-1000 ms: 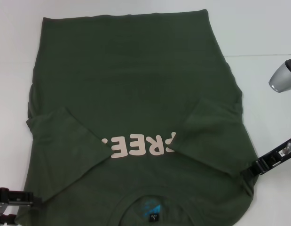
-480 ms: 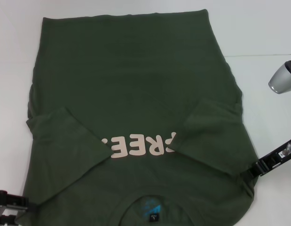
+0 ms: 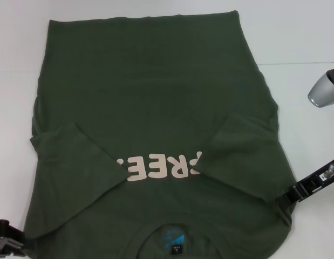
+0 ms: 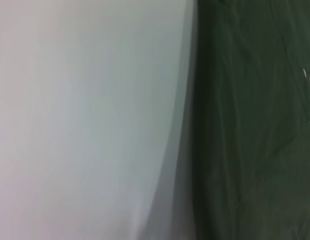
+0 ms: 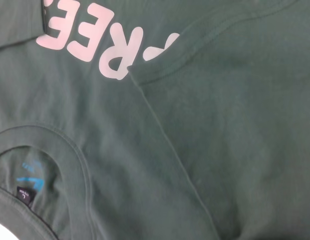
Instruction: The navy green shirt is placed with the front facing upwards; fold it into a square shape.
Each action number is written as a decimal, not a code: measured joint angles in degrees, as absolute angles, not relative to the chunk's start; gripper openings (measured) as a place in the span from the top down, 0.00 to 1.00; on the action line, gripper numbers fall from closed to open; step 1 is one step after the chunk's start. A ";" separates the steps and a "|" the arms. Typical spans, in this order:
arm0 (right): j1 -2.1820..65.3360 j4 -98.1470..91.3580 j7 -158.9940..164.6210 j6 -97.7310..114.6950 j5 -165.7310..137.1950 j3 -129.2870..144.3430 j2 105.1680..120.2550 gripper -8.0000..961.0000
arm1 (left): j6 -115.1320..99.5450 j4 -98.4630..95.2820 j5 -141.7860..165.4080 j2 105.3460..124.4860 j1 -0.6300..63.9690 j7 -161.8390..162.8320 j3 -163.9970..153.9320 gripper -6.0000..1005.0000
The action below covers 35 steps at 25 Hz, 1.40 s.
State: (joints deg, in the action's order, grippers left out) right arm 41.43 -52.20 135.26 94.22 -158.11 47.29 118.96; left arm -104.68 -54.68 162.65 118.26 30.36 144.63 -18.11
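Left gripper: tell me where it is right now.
In the head view, the left gripper sits at the bottom left corner, beside the shirt's near left edge.

The navy green shirt (image 3: pixel 156 108) is matt, soft cotton-like cloth; its lettering (image 3: pixel 161 167) looks smooth. The table (image 3: pixel 307 32) is smooth white.

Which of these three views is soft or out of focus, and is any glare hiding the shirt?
Left wrist view: blurred, the navy green shirt edge smeared against the pale table. Right wrist view: sharp, lettering and collar stitching crisp. Head view: clear, evenly lit, no glare on the shirt; a soft shadow along its edge.
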 joint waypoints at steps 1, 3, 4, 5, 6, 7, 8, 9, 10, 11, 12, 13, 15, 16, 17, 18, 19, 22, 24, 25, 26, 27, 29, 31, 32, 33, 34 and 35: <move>41.44 -52.20 135.26 94.22 -158.12 47.28 118.97 0.95 | -104.58 -54.56 162.60 118.27 30.38 144.53 -18.11 0.62; 41.45 -52.20 135.26 94.22 -158.12 47.29 118.98 0.95 | -104.40 -54.10 162.51 118.24 30.48 144.30 -18.11 0.68; 41.45 -52.20 135.26 94.22 -158.12 47.28 118.99 0.95 | -104.18 -53.68 162.51 118.23 30.58 144.18 -18.11 0.72; 41.45 -52.20 135.26 94.22 -158.11 47.28 119.00 0.95 | -103.96 -53.37 162.52 118.21 30.66 144.09 -18.11 0.76; 41.43 -52.20 135.26 94.22 -158.12 47.28 119.00 0.95 | -103.69 -53.03 162.53 118.21 30.71 144.01 -18.11 0.80; 41.38 -52.20 135.26 94.22 -158.12 47.28 119.00 0.95 | -103.52 -52.81 162.52 118.21 30.73 143.96 -18.12 0.84; 41.33 -52.20 135.26 94.22 -158.12 47.28 119.00 0.95 | -103.33 -52.59 162.49 118.21 30.75 143.90 -18.13 0.88; 41.26 -52.20 135.25 94.22 -158.12 47.25 119.00 0.95 | -103.21 -52.38 162.45 118.21 30.77 143.77 -18.16 0.90; 41.20 -52.20 135.23 94.22 -158.09 47.21 119.00 0.95 | -103.05 -52.23 162.42 118.21 30.77 143.59 -18.17 0.91; 41.10 -52.20 135.18 94.22 -157.98 47.16 119.00 0.95 | -102.98 -52.16 162.40 118.21 30.77 143.43 -18.17 0.93; 41.01 -52.20 135.05 94.22 -157.84 47.02 118.97 0.95 | -102.95 -52.12 162.36 118.21 30.77 143.00 -18.17 0.95; 40.89 -52.20 134.86 94.22 -157.65 46.77 118.92 0.95 | -102.93 -52.10 162.31 118.21 30.77 142.45 -18.12 0.97; 40.53 -52.20 133.96 94.19 -156.99 45.96 118.82 0.95 | -102.93 -52.08 162.17 118.21 30.75 140.69 -17.88 0.96; 40.16 -52.20 133.36 94.18 -156.50 45.39 118.76 0.95 | -102.94 -52.08 162.01 118.21 30.69 139.02 -17.72 0.96; 39.56 -52.20 132.36 94.17 -155.49 44.76 118.72 0.95 | -102.97 -52.07 161.82 118.22 30.58 137.57 -17.65 0.96; 38.84 -52.21 131.16 94.13 -154.21 44.11 118.70 0.95 | -102.97 -52.05 161.48 118.26 30.41 135.87 -17.60 0.96; 37.97 -52.20 130.05 94.16 -153.04 43.49 118.70 0.95 | -102.91 -51.97 160.89 118.37 30.12 133.43 -17.45 0.96; 34.63 -52.21 125.79 93.72 -148.29 41.41 118.77 0.95 | -102.49 -51.44 158.65 118.59 29.36 127.12 -16.09 0.96; 32.08 -52.17 122.39 93.66 -144.26 39.16 118.80 0.95 | -102.35 -50.58 157.07 118.54 28.87 121.99 -13.09 0.96; 30.76 -51.97 120.77 93.81 -142.19 37.90 118.78 0.95 | -102.33 -50.28 156.65 118.46 28.75 120.35 -12.00 0.96; 29.56 -51.63 118.86 94.30 -139.83 36.69 118.67 0.95 | -102.29 -49.85 156.12 118.30 28.66 118.01 -10.24 0.96; 28.33 -51.19 116.97 94.97 -137.59 35.52 118.57 0.95 | -102.19 -49.50 155.84 118.19 28.58 116.08 -9.06 0.96; 26.25 -50.20 113.39 96.69 -133.38 33.23 118.27 0.95 | -101.79 -48.78 155.58 118.08 28.52 113.14 -7.68 0.96; 24.49 -49.16 110.24 98.11 -130.43 31.22 118.11 0.95 | -100.78 -47.69 155.53 117.96 28.50 110.24 -7.35 0.96; 23.67 -48.68 108.75 98.65 -129.25 30.30 118.07 0.95 | -100.58 -47.46 155.53 117.94 28.50 109.52 -7.33 0.96; 23.03 -48.26 107.45 98.90 -128.55 29.43 118.06 0.95 | -100.28 -47.05 155.52 117.92 28.49 108.06 -7.28 0.96; 22.43 -47.67 105.88 99.09 -128.08 28.55 118.05 0.95 | -100.13 -46.68 155.51 117.89 28.44 106.36 -7.20 0.96; 21.98 -47.13 104.57 99.23 -127.84 27.84 118.06 0.95 | -100.08 -46.37 155.48 117.87 28.34 104.75 -7.09 0.96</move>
State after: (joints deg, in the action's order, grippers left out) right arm 21.98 -47.13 104.57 99.23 -127.84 27.84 118.06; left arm -100.08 -46.37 155.48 117.87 28.34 104.75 -7.09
